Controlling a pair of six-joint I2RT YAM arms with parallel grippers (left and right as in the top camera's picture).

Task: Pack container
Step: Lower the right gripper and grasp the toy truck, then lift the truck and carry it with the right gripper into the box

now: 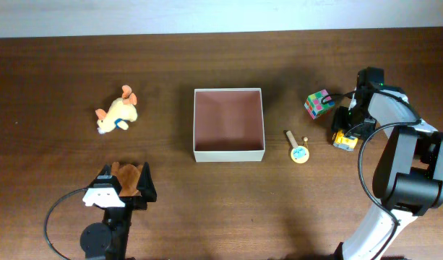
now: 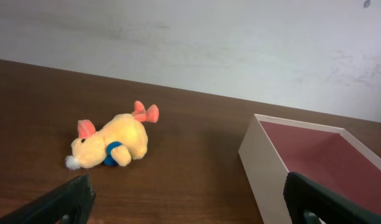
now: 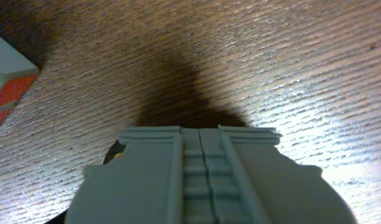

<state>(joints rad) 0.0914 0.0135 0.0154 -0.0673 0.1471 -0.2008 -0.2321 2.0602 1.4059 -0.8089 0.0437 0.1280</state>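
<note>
The container [image 1: 229, 152], a square shallow box with cream walls and a reddish-brown inside, stands at the table's middle with nothing in it; it also shows at the right of the left wrist view [image 2: 263, 163]. A yellow plush toy [image 1: 118, 114] lies to its left, also seen in the left wrist view [image 2: 112, 142]. My left gripper [image 1: 126, 172] is open near the front edge, nothing between its fingers [image 2: 190, 205]. My right gripper [image 1: 348, 121] is partly open, low over the table between a multicoloured cube [image 1: 319, 103] and a small yellow toy [image 1: 343, 140].
A wooden stick with a round teal and yellow disc [image 1: 298, 149] lies just right of the container. A brown object [image 1: 128, 180] shows at the left gripper from above. The cube's corner is at the left edge of the right wrist view [image 3: 7, 74].
</note>
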